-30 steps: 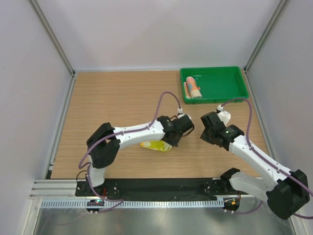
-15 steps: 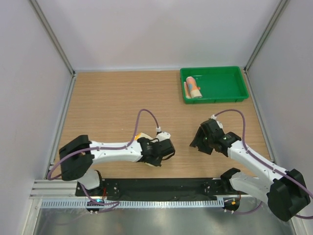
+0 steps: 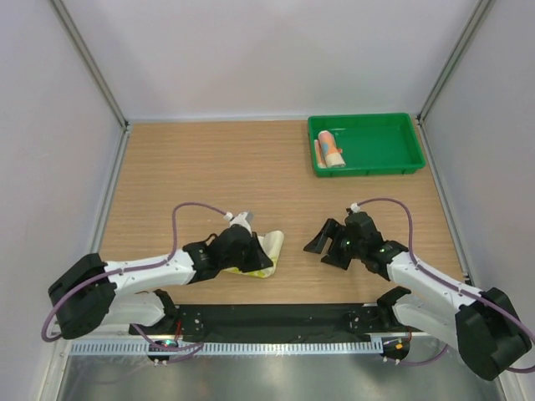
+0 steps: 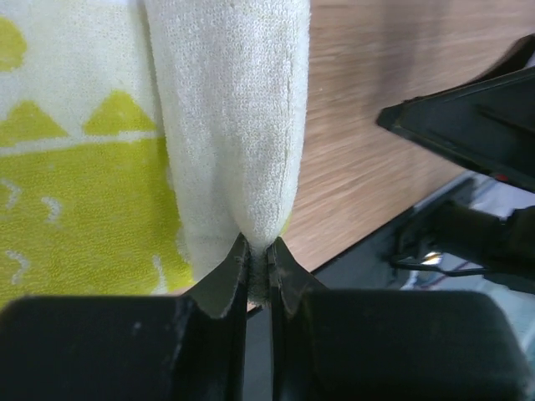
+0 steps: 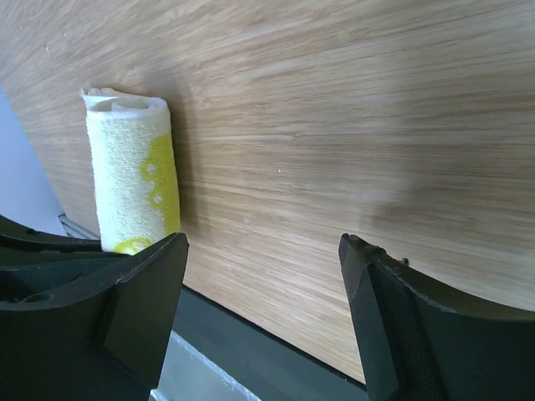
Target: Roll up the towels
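Low in the middle of the top view, the left claw (image 3: pixel 251 253) is pinched tight on a fold of the yellow towel (image 3: pixel 269 248) — its wrist view shows the tips meeting on the cloth's pale edge. The right claw (image 3: pixel 328 245) sits just right of it, jaws spread wide, holding nothing, near the towel but apart from it. The orange towel (image 3: pixel 332 150) lies rolled in the green tray (image 3: pixel 393 163) — upper right of the table (image 3: pixel 184 175).

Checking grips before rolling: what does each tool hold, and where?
Left tool pinches the yellow towel at its folded edge; right tool holds nothing.
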### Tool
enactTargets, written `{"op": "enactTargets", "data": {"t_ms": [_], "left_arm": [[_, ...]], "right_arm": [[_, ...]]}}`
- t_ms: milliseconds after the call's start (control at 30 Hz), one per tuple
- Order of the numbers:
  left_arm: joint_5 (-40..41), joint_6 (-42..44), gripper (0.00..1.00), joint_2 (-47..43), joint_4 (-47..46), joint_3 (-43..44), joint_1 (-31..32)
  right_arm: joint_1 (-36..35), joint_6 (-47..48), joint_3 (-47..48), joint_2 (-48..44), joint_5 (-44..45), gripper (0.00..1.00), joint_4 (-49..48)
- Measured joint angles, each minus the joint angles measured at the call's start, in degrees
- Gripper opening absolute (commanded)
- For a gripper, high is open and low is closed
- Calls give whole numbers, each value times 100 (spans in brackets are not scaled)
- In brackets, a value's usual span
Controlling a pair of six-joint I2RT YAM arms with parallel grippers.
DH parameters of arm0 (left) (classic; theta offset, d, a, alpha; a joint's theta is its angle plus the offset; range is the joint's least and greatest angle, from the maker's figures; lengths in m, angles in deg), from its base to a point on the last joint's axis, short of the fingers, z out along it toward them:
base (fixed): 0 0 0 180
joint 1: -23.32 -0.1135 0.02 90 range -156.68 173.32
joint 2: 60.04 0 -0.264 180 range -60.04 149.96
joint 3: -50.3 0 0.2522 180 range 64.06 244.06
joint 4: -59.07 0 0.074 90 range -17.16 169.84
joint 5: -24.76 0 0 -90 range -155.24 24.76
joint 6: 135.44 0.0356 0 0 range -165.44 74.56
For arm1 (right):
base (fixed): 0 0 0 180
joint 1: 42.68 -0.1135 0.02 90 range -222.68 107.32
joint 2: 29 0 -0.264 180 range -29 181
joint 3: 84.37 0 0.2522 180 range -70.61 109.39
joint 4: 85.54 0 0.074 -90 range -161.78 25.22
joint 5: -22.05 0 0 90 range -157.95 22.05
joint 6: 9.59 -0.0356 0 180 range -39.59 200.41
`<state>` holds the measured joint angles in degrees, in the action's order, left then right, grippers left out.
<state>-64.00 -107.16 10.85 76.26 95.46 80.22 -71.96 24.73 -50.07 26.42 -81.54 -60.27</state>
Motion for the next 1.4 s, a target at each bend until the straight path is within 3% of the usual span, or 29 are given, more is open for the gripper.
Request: {"op": "enactTargets", "data": {"t_ms": [200, 467, 667, 867, 1200, 1400], "left_arm": [[-310, -1043, 0, -697, -1357, -1412, -428], [-369, -2129, 0, -1036, -2033, -2181, -533], [-166, -2852, 0, -1836, -1921, -2640, -645], [-92, -3185, 0, -2559, -1069, -2702, -970], [-586, -3491, 0, -2232, -754, -2715, -1410], [-809, -3534, 1, -2173, -706, -2715, -1604]], "right_arm": [[-94, -175, -101, 540, -334, 82, -905], [-503, -457, -192, 1405, -509, 80, -2404], [-1106, -505, -210, 2238, -509, 73, -3486], [-1311, -402, -127, 2946, -590, 68, -4435], [-1537, -341, 282, 4269, -944, 67, -6035], [-1786, -293, 756, 4804, -992, 65, -6295]]}}
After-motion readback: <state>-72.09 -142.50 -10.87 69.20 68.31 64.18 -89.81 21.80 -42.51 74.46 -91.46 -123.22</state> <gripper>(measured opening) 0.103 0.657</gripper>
